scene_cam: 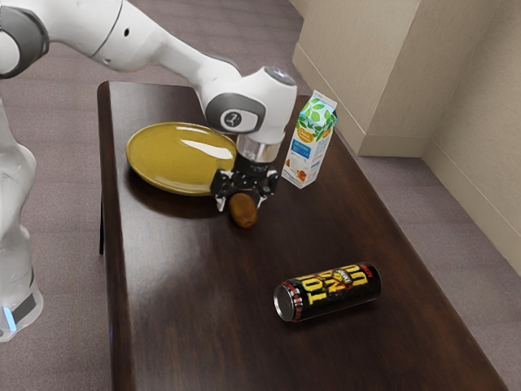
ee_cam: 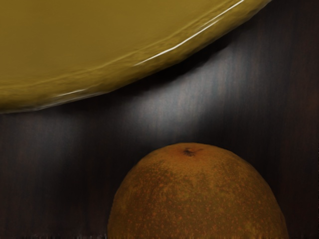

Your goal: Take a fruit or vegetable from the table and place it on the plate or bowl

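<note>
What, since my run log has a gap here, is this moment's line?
end effector: over brown fuzzy oval kiwi | kiwi: on dark wooden table, beside shiny yellow round plate | placed: no

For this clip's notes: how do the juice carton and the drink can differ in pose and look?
The juice carton stands upright; the drink can lies on its side. The carton is boxy, white with green and orange print; the can is round, black with yellow lettering. The carton stands close to the plate; the can lies farther from it. Both rest on the dark table.
</note>
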Available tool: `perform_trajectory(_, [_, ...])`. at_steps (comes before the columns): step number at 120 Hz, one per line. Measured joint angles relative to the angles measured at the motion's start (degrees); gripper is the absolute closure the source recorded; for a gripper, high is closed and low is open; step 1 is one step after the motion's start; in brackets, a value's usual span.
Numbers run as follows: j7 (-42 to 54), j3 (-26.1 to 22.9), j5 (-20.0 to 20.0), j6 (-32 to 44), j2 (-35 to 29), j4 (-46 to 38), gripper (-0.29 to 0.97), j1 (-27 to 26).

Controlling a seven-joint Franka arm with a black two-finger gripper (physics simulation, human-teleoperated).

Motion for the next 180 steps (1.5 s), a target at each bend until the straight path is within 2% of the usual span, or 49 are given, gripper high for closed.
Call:
perform_trajectory(21, [-0.24,0.05,-1.07,1.33,-0.30,-0.05,0.36,0.13])
perform_trajectory(34, [-0.51,-0.18,-1.15,-0.28,-2.70,1.98,0.48,0.21])
perform_trajectory(45, [-1.12,-0.63,-0.34,-5.05,-6.30,5.97,0.49,0.69])
perform_trajectory(57, [-1.43,0.10,1.31,-11.21,-9.12,9.23,0.48,3.49])
perform_trajectory(71, [-0.14,4.57,2.38,-15.84,-9.70,9.85,0.48,7.27])
perform_trajectory(97, [3.75,10.97,3.30,-19.53,-7.02,9.92,0.50,8.64])
perform_trajectory(100, [4.16,11.20,3.36,-19.73,-6.85,9.92,0.48,8.74])
perform_trajectory(107, [5.07,11.39,3.97,-20.04,-6.65,9.89,0.32,8.64])
perform_trajectory(114, [5.88,11.35,4.50,-20.24,-6.59,9.90,0.22,8.32])
perform_trajectory(127, [7.20,11.03,4.99,-20.48,-6.56,9.90,0.10,8.01])
perform_trajectory(139, [8.22,9.86,4.90,-20.63,-6.69,9.96,0.05,7.16])
perform_trajectory(150, [9.01,3.25,4.78,-20.98,-6.63,12.66,0.03,6.50])
perform_trajectory(157, [11.01,0.98,5.40,-21.22,-6.15,15.89,0.02,4.69])
perform_trajectory(171, [25.85,-0.17,7.60,-21.55,0.60,29.69,0.01,1.13])
perform_trajectory(180, [35.74,-2.36,9.00,-21.70,2.69,33.37,0.00,-0.87])
